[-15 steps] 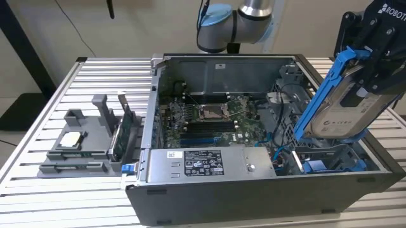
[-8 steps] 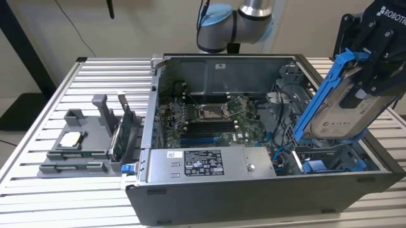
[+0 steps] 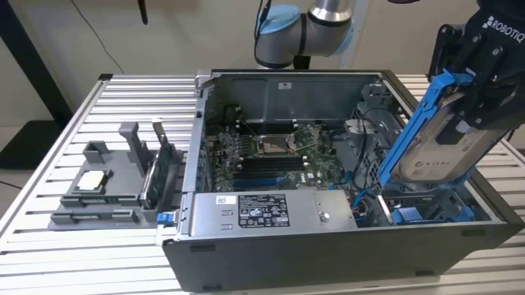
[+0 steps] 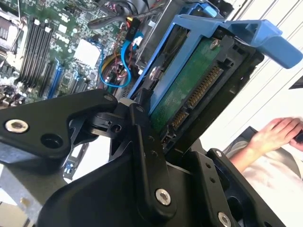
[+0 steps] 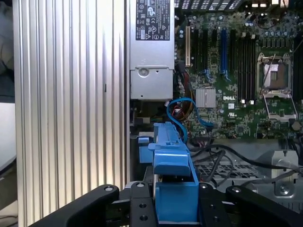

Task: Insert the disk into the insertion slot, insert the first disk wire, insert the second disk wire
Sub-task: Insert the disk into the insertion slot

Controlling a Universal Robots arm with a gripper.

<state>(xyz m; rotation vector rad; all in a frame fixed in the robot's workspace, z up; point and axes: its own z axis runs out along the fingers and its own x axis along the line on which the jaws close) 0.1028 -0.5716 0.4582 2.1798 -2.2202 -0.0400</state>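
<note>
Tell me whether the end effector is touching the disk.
Touching. In the second wrist view, the end effector clamps the disk between its fingers.

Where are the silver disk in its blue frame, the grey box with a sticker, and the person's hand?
silver disk in blue frame [image 3: 439, 153], exterior view, its silver face.
grey metal box [image 3: 262, 212], exterior view, its sticker.
person's hand [image 4: 278, 133], second wrist view, its middle.

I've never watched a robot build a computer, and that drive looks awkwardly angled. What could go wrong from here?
The disk hangs tilted in the jaws, its lower end near the insertion slot. At this angle its blue frame might catch on the cage wall. The blue wire near the cage could get pinched under it. A person's hand appears in the second wrist view, so someone may be within the arm's reach.
</note>
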